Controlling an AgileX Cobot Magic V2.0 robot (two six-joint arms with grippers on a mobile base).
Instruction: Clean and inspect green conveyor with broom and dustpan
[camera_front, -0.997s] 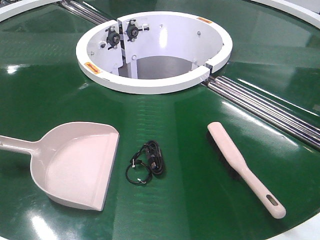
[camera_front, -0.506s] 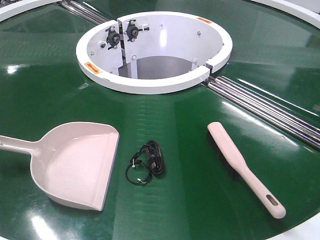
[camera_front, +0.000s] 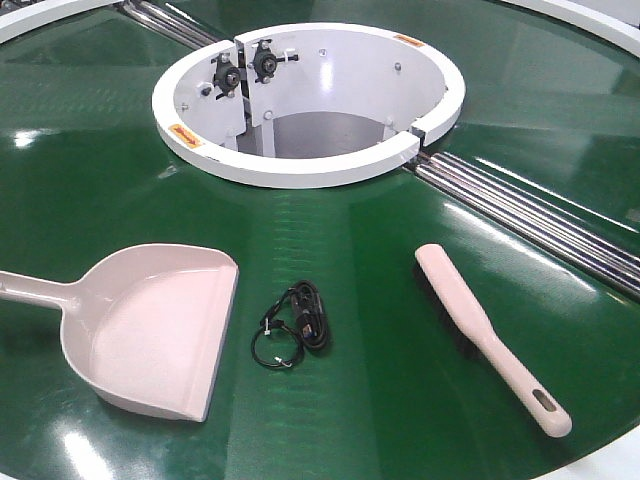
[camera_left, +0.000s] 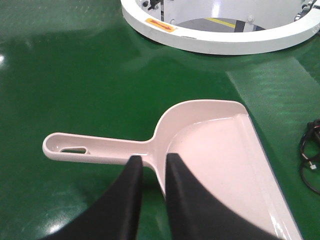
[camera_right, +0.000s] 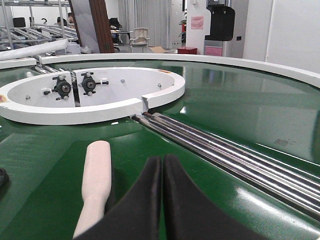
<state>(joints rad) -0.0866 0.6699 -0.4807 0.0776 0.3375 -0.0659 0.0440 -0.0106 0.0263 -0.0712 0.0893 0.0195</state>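
Two pickups pending: left gripper (camera_left: 153, 159), jaws apart, I must lower onto dustpan (camera_left: 215, 145) handle; right gripper (camera_right: 162, 160), closed, must open for broom (camera_right: 97, 170).

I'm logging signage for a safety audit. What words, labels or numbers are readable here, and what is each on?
No text here is legible.
Orange stickers on the white ring: print too blurred to read.
Pink notice in the background: too small to read.
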